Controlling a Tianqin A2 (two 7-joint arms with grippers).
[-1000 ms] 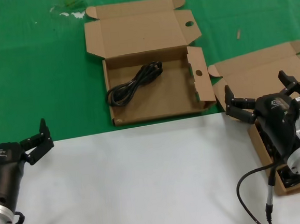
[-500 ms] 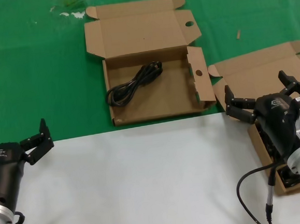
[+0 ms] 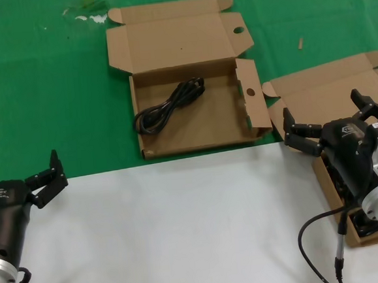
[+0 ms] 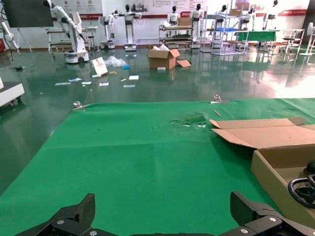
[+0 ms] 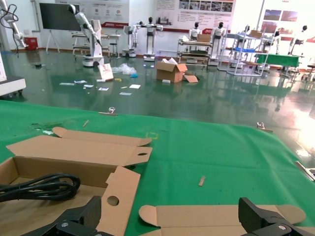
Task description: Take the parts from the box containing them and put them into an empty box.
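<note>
Head view: holed shallow carton [image 3: 194,124] at upper centre holds one black cord [image 3: 168,106]. Plain-flapped carton [image 3: 329,97] sits at right edge beneath the right claw [image 3: 332,124], spread wide, empty. Left claw [image 3: 44,179], lower left, also wide, over the bench [image 3: 182,227].

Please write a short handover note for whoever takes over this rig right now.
Left gripper: open, empty, parked at the near left where green mat meets white sheet.
Right gripper: open, empty, above the source box at the right.
One power cord already lies in the shallow box with finger holes, centre.
More black cable shows in the source box beneath the right arm; how many I cannot tell.
Left to do: move the remaining cords across.
</note>
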